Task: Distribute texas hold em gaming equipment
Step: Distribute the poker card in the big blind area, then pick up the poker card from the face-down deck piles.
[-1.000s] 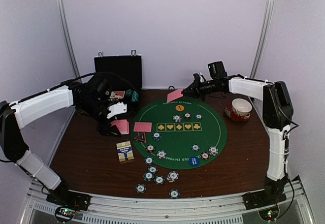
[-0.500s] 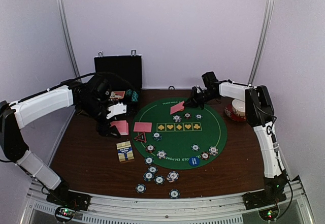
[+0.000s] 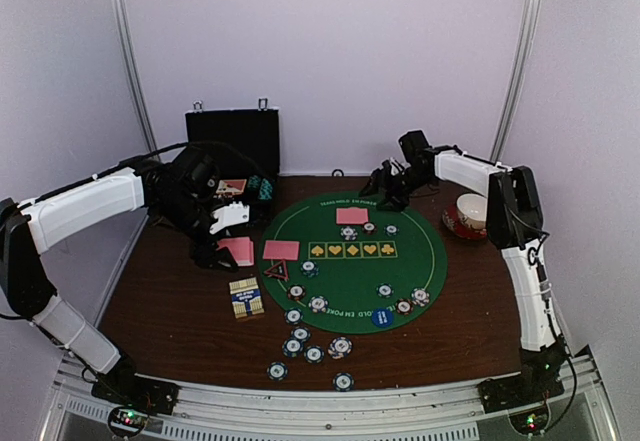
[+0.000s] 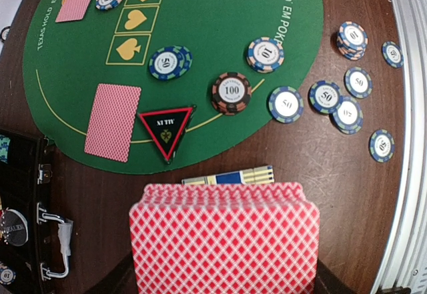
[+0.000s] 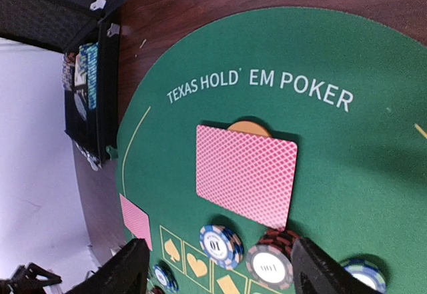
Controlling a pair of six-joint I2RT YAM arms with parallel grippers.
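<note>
Matt green felt mat (image 3: 420,261) on dark polished wood table (image 3: 170,311), smooth paper cards (image 4: 223,241), glossy plastic chips (image 4: 231,93).

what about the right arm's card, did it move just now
Yes. The card came from the far edge of the mat toward the suit boxes, now lying on the orange disc.

Brown table (image 3: 170,311) with green mat (image 3: 345,273), loose chips (image 3: 340,346), bowl (image 3: 473,213), case (image 3: 232,139)

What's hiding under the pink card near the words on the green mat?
An orange disc peeks out past one edge of the card. The rest of it is covered, so its face cannot be seen.
</note>
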